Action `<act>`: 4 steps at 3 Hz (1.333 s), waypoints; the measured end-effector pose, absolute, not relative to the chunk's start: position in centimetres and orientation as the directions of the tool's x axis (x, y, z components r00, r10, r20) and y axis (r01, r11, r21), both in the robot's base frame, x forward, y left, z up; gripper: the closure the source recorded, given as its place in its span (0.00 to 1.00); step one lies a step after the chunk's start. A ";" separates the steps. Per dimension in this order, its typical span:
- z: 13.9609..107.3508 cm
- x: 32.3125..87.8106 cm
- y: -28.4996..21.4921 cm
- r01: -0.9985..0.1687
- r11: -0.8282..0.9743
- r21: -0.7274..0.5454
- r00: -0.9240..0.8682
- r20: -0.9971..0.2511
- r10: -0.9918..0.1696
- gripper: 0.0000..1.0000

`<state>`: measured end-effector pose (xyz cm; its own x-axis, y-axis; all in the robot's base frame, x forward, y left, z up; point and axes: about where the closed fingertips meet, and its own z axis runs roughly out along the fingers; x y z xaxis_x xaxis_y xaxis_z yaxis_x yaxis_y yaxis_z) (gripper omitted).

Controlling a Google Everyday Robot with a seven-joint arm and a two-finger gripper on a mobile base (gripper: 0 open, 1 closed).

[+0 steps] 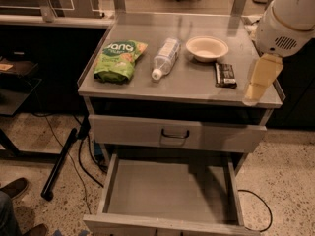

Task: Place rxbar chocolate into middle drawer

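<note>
Little of the task is done. The rxbar chocolate (225,75) lies flat on the desk (192,87) near its right edge, just in front of the bowl (207,48), untouched. The middle drawer (167,193) stands pulled out below the front edge, its floor bare (so the opening step looks finished). The end effector (258,82) hangs at the desk's front right corner, just beside the bar but apart from it, holding nothing; whether it is wide or narrow I cannot tell. Left to do, as I judge it: reach the bar, grasp it, carry it past the front edge and release it into the drawer.
</note>
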<state>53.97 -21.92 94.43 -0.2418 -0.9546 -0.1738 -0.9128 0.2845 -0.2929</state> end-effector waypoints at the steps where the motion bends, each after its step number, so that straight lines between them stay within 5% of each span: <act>1: 94.4 54.0 -21.9 -0.913 0.284 -0.293 -0.242 -0.174 -0.955 0.00; 4: 93.4 61.2 -19.7 -0.900 0.209 -0.383 -0.178 -0.116 -0.977 0.00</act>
<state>61.17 -19.73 93.38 -0.1775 -0.9773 -0.1160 -0.8997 0.2089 -0.3833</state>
